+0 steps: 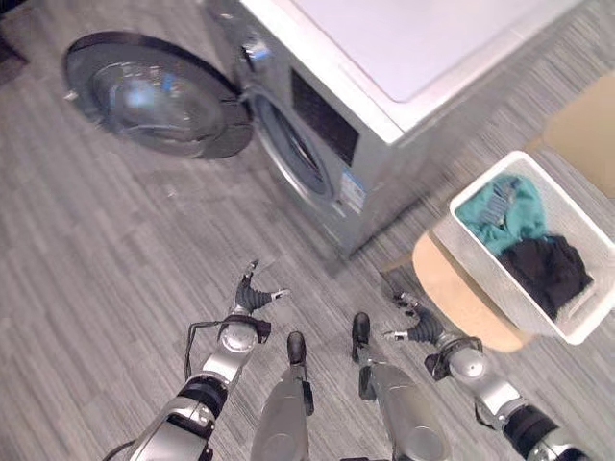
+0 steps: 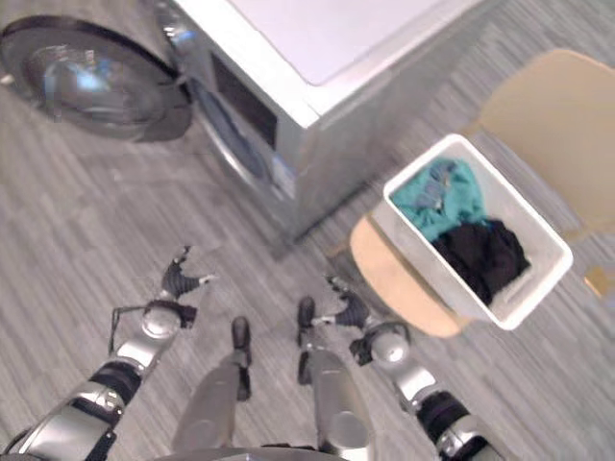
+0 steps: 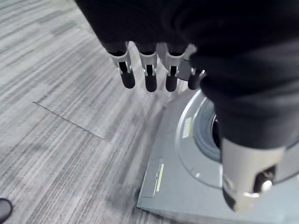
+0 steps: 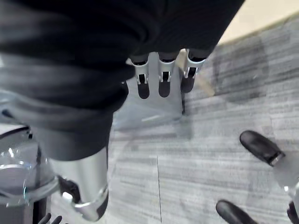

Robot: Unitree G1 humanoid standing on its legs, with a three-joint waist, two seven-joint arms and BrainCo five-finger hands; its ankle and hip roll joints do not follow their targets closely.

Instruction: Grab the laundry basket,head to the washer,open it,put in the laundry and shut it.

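Observation:
A white laundry basket point(image 1: 473, 257) stands on the seat of a tan chair to the right of the washer. In it lie a teal cloth point(image 1: 506, 213) and a black cloth point(image 1: 548, 271). The silver washer point(image 1: 384, 58) has its round door point(image 1: 154, 91) swung wide open to the left, baring the drum opening point(image 1: 293, 146). My left hand point(image 1: 253, 296) hangs open over the floor in front of the washer, holding nothing. Near the seat's edge, my right hand point(image 1: 416, 323) is also open and empty. Straight fingers point(image 3: 147, 70) point toward the washer's front point(image 3: 196, 140).
The tan chair's backrest stands behind the basket at the right. Grey striped carpet point(image 1: 106, 250) spreads before the washer, with free room to the left. The open door juts out low on the left side.

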